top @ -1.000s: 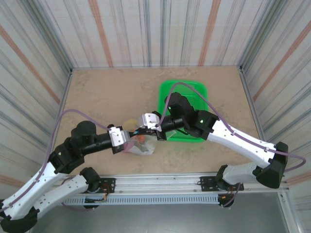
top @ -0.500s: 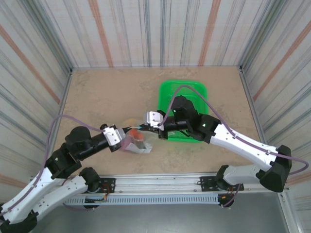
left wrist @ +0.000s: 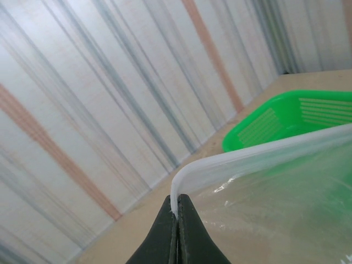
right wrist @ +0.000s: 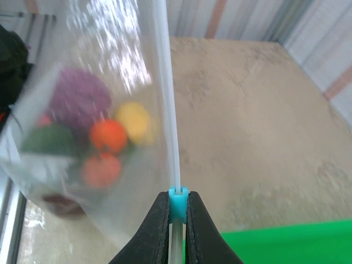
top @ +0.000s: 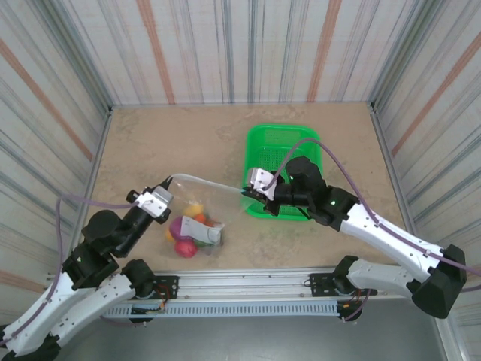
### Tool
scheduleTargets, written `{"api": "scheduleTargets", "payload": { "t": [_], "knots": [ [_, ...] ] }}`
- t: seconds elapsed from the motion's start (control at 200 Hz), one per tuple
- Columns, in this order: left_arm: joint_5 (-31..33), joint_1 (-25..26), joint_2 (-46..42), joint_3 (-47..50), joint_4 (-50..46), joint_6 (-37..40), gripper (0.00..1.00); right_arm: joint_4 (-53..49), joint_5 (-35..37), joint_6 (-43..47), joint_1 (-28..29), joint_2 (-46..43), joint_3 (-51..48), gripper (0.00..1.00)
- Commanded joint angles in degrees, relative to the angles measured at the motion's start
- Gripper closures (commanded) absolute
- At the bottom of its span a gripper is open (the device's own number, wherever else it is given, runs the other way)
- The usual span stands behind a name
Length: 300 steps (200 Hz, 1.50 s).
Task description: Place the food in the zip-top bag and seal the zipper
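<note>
Pinching the left end of the zipper (left wrist: 247, 159), the left end effector (left wrist: 177, 212) has its dark fingers pressed flat together on the white strip. The right end effector (right wrist: 177, 202) is narrow too, clamped on the light-blue slider tab (right wrist: 177, 199) at the strip's other end. In the top view the left end effector (top: 168, 182) and the right end effector (top: 245, 191) hold the zipper (top: 207, 182) stretched in a line between them, above the counter (top: 150, 143).

The clear zip-top bag (top: 214, 207) hangs below that line, over the near half of the counter, left of centre. The food (top: 186, 235) is bunched in its bottom, close to the near edge; through the plastic the right wrist view shows the food (right wrist: 93, 132) as purple, yellow, orange-red and green pieces. Whether the bag's bottom touches the counter I cannot tell.

A green mesh basket (top: 293, 143) sits right of centre, just behind the right end effector.
</note>
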State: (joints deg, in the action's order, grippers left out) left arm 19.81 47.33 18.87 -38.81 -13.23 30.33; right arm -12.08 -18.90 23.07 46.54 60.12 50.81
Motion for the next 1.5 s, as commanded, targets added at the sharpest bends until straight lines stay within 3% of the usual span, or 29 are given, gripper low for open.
{"api": "scheduleTargets", "payload": {
  "t": [0.0,0.381,0.586,0.771,0.867,0.982,1.042,1.082,1.122,1.257,1.367,1.498],
  "knots": [
    [10.8,-0.7,-2.7,-0.3,9.1,1.9,1.00,-5.3,6.2,-3.9,-2.4,-2.7,-2.8,1.00],
    [11.6,-0.8,-3.3,0.8,6.9,-1.0,1.00,-6.5,7.5,-6.3,-3.1,-3.1,-1.9,1.00],
    [14.6,-0.8,-4.2,-2.7,0.5,-9.2,1.00,-6.8,8.5,-9.9,-1.0,-9.5,0.4,1.00],
    [20.7,-2.5,6.7,-5.1,1.3,-16.2,1.00,-9.5,12.0,-12.7,-2.1,0.6,9.3,1.00],
    [11.5,-11.8,16.7,-7.3,-0.3,-25.1,1.00,-10.3,15.2,-14.3,-4.0,8.9,14.3,1.00],
    [-12.4,-32.3,30.3,-7.8,2.0,-41.7,1.00,-8.6,15.6,-17.6,-8.2,17.4,19.0,1.00],
    [-20.7,-38.5,39.4,-8.3,6.5,-47.0,1.00,-6.6,15.4,-19.1,-10.0,21.6,21.2,0.88],
    [-20.4,-39.0,46.1,-10.0,8.1,-47.7,1.00,-5.2,16.5,-19.8,-10.7,24.2,22.7,0.75],
    [-20.5,-39.0,52.6,-13.1,8.6,-46.9,1.00,-4.5,17.7,-19.6,-11.2,26.9,24.5,0.68],
    [-24.4,-39.6,69.9,-20.2,16.2,-49.0,1.00,-5.1,23.7,-21.8,-12.3,29.8,30.3,0.62],
    [-26.6,-39.4,81.7,-30.9,12.5,-46.5,1.00,-4.7,24.9,-23.2,-12.8,25.6,30.1,0.58],
    [-30.0,-39.7,91.3,-39.6,5.4,-42.7,0.68,-5.6,28.9,-24.9,-14.3,18.6,25.8,0.47]
  ]
}}
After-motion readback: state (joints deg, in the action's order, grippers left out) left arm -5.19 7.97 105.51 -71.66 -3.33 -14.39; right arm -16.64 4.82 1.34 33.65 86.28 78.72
